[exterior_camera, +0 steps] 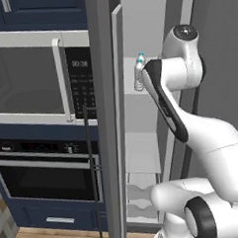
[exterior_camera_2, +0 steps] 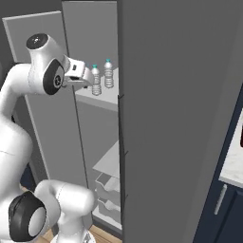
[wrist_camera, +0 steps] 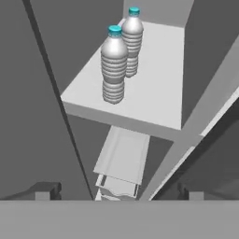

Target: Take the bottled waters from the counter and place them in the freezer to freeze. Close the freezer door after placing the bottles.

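Two bottled waters stand upright side by side on an upper white shelf (wrist_camera: 154, 93) inside the open freezer (exterior_camera: 142, 149). In the hand view the nearer bottle (wrist_camera: 113, 65) is in front of the farther bottle (wrist_camera: 132, 42). The right base view shows the same pair, one bottle (exterior_camera_2: 96, 80) beside the other (exterior_camera_2: 108, 73). My gripper (wrist_camera: 119, 192) is open and holds nothing; it hangs just outside the shelf's front edge, a short way back from the nearer bottle. From the right base its fingers (exterior_camera_2: 88, 77) point at the bottles. The freezer door (exterior_camera: 108, 116) stands open with its dark handle (exterior_camera: 89, 167).
Left of the freezer are a steel wall microwave (exterior_camera: 34, 76) and an oven (exterior_camera: 45, 174). Lower white drawers (wrist_camera: 122, 158) sit under the shelf. The wide grey fridge panel (exterior_camera_2: 180, 118) stands close on the right, with a strip of marble counter (exterior_camera_2: 235, 166) past it.
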Available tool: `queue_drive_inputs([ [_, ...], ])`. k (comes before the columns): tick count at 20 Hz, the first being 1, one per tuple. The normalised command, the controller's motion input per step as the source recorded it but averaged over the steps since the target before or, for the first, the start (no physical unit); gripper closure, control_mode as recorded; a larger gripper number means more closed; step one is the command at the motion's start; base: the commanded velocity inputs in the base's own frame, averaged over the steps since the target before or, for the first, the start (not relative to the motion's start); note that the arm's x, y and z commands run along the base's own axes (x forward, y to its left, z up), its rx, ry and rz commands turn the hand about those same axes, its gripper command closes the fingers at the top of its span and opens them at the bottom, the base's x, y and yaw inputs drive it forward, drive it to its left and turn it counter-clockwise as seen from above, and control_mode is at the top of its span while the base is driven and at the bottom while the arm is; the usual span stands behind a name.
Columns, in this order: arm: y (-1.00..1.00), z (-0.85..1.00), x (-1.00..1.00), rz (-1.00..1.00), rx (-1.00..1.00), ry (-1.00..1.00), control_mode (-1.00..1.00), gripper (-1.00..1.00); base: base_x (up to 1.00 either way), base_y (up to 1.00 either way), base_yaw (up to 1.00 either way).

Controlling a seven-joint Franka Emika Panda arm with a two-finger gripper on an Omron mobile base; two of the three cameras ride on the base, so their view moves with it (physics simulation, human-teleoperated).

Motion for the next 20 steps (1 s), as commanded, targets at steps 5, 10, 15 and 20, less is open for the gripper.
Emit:
queue_drive_inputs([
  [5, -0.09, -0.35, -0.94, -0.18, 0.00, 0.05, -1.00, -1.00, 0.00, 0.00, 0.00],
  [10, -0.21, -0.41, -0.57, -0.11, 0.03, 0.06, -1.00, -1.00, 0.00, 0.00, 0.00],
  [15, -0.23, -0.42, -0.08, -0.04, 0.09, 0.09, -1.00, -1.00, 0.00, 0.00, 0.00],
  [20, -0.16, -0.37, 0.00, -0.01, 0.07, 0.12, -1.00, -1.00, 0.00, 0.00, 0.00],
])
